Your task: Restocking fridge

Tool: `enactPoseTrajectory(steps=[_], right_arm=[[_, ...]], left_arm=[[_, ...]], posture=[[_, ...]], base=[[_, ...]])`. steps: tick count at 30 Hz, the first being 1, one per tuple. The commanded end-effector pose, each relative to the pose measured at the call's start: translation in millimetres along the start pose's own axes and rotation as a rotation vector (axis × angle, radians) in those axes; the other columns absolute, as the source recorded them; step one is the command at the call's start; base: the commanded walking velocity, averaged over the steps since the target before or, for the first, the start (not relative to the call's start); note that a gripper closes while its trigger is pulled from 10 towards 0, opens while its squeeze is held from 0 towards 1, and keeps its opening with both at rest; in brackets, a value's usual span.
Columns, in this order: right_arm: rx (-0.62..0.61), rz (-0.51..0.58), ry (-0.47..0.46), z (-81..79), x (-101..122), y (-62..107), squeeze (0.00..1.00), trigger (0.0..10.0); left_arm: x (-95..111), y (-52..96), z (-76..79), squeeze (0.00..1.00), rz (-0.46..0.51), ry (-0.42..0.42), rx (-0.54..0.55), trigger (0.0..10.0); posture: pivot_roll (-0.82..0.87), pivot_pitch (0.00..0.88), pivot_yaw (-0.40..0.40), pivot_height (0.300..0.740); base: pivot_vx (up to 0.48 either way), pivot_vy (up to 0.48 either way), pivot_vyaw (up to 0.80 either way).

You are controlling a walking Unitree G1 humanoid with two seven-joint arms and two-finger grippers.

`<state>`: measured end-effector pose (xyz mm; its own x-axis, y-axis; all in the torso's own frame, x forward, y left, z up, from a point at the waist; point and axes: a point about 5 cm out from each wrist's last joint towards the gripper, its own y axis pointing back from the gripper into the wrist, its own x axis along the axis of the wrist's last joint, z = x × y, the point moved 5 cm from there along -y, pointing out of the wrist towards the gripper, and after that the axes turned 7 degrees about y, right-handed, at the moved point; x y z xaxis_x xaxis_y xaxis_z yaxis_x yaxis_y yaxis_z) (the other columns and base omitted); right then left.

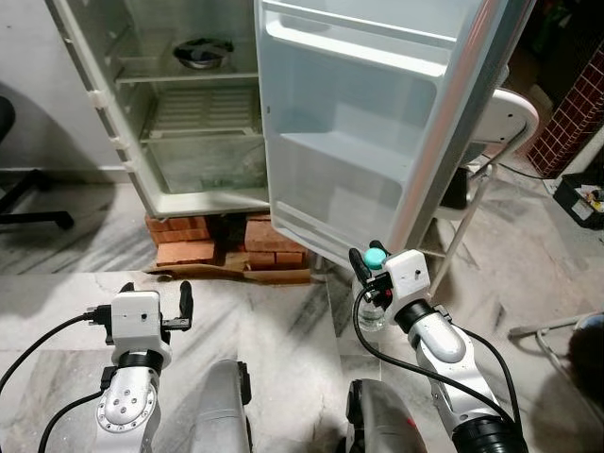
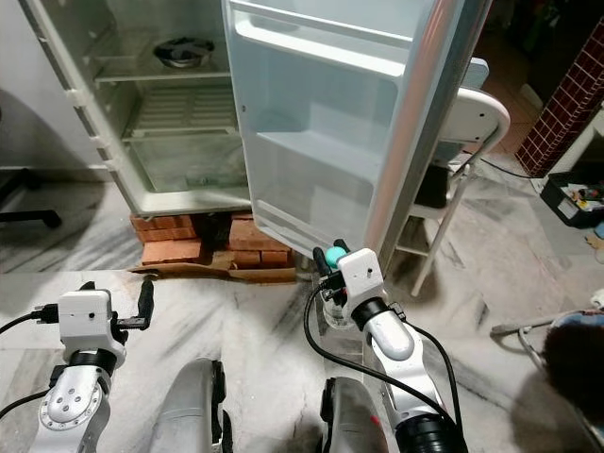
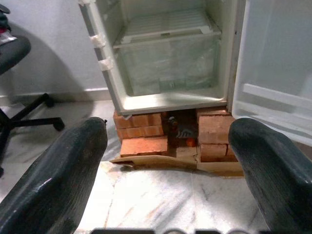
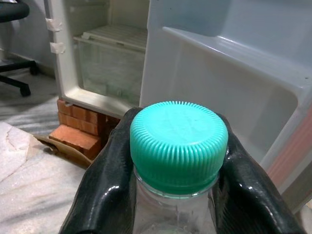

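- One clear bottle (image 4: 178,204) stands upright, long axis vertical, its single teal cap (image 4: 178,144) pointing up, pinched at the neck between the two black fingers (image 4: 105,190) of the right gripper (image 1: 371,276).
- Just ahead of that gripper hangs the open fridge door (image 1: 377,113), its shelves bare.
- Beyond, the fridge (image 1: 179,113) sits on two stacks of bricks (image 1: 226,241); one metal bowl (image 1: 201,54) rests on an upper shelf.
- The left gripper (image 1: 154,304) hovers spread wide, holding nothing, over marbled floor (image 1: 264,311).
- One white chair (image 1: 495,142) stands behind the door.
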<state>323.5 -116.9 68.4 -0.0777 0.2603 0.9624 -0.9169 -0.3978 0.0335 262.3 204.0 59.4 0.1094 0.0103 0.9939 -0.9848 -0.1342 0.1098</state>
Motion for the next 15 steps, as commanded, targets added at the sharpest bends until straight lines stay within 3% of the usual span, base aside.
enactPoseTrajectory(steps=[1,10,15], right_arm=[[-0.009,0.039,0.007,2.9,9.5,-4.1,0.00,10.0],[-0.008,0.038,0.007,2.6,9.3,-3.9,0.00,10.0],[-0.007,0.036,0.008,2.5,8.9,-3.8,0.00,10.0]], left_arm=[[2.5,0.0,-1.7,0.00,0.007,0.000,-0.006,10.0],[2.8,0.9,-0.3,0.00,0.007,0.003,-0.013,10.0],[2.7,0.6,0.2,0.00,0.007,0.006,-0.016,10.0]], posture=[[0.00,0.105,0.005,0.645],[0.00,0.107,0.004,0.645],[0.00,0.107,0.004,0.645]], base=[[0.000,0.000,0.00],[0.000,0.000,0.00],[0.050,0.251,0.00]])
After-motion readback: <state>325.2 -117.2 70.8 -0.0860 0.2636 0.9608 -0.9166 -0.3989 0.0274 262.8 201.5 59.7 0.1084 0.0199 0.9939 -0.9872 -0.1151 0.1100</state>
